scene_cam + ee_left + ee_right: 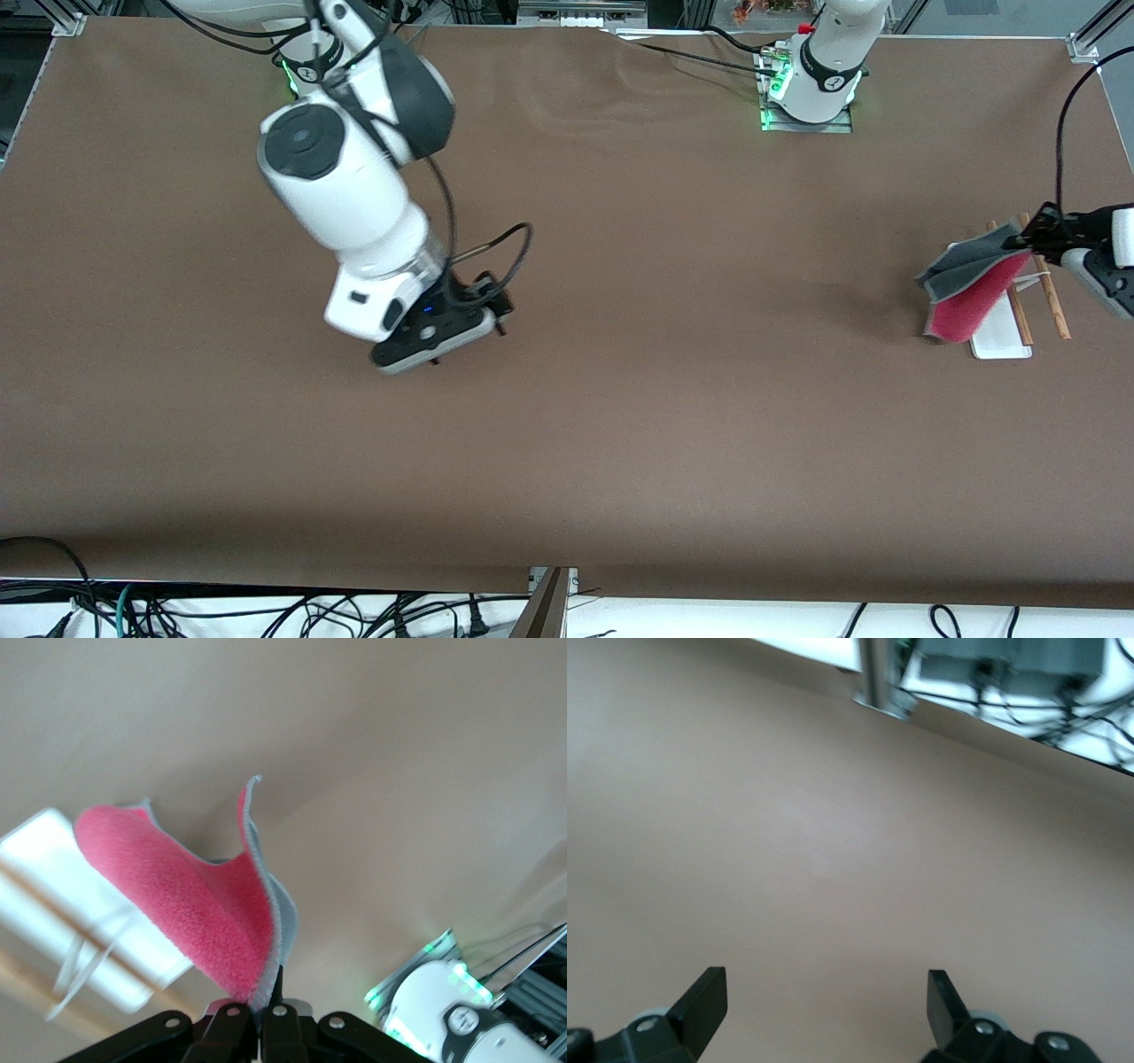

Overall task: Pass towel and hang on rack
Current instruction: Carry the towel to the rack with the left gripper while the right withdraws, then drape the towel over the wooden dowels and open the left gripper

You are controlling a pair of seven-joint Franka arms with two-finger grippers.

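The towel [970,282], dark grey on one side and pink-red on the other, hangs from my left gripper [1032,237] at the left arm's end of the table. The gripper is shut on one edge of it and holds it over the rack [1019,306]. The rack has a narrow white base and two thin wooden rods. In the left wrist view the towel [190,904] droops from the closed fingers [241,1026], with the white base [53,895] blurred below. My right gripper [824,992] is open and empty, high over bare table toward the right arm's end; it also shows in the front view [496,321].
The brown table cover [673,399] spreads wide around both arms. The left arm's base [819,80] stands at the table's edge away from the front camera. Cables lie along the edge nearest the camera.
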